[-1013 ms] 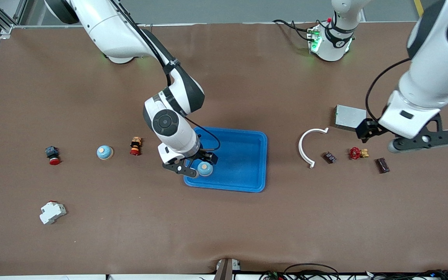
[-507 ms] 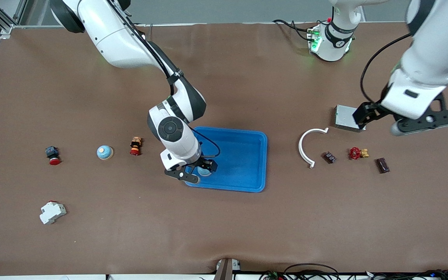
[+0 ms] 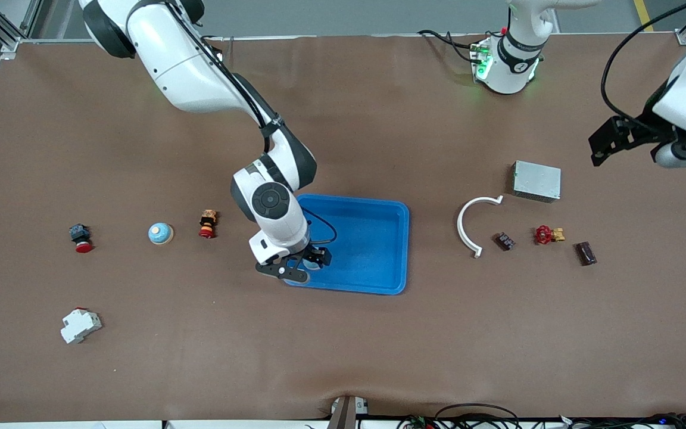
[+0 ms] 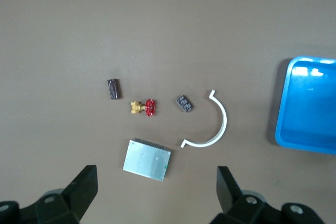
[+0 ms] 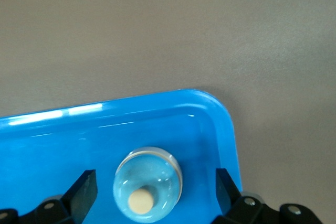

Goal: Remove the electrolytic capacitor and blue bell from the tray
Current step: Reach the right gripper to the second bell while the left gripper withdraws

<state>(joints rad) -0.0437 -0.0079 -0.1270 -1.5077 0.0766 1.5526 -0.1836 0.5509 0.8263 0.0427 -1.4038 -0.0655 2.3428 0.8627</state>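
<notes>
A light blue bell (image 5: 148, 191) with a tan button sits in a corner of the blue tray (image 3: 367, 238), the corner nearer the front camera, toward the right arm's end. My right gripper (image 3: 307, 266) hangs low over it, open, its fingers (image 5: 84, 188) clear of the bell on both sides. In the front view the gripper hides most of this bell. A second bell (image 3: 160, 233) stands on the table toward the right arm's end. A dark brown capacitor (image 3: 585, 253) lies toward the left arm's end, seen also in the left wrist view (image 4: 113, 88). My left gripper (image 3: 676, 156) is open and empty, high over the table by the grey box.
Near the capacitor lie a red valve (image 3: 543, 234), a small dark part (image 3: 504, 241), a white curved clip (image 3: 468, 226) and a grey metal box (image 3: 536, 180). Toward the right arm's end are an orange part (image 3: 207, 223), a red button (image 3: 81, 237) and a white breaker (image 3: 80, 325).
My right gripper has come down over the tray corner and now covers the bell. My left arm has risen and drawn away from the small parts toward its base.
</notes>
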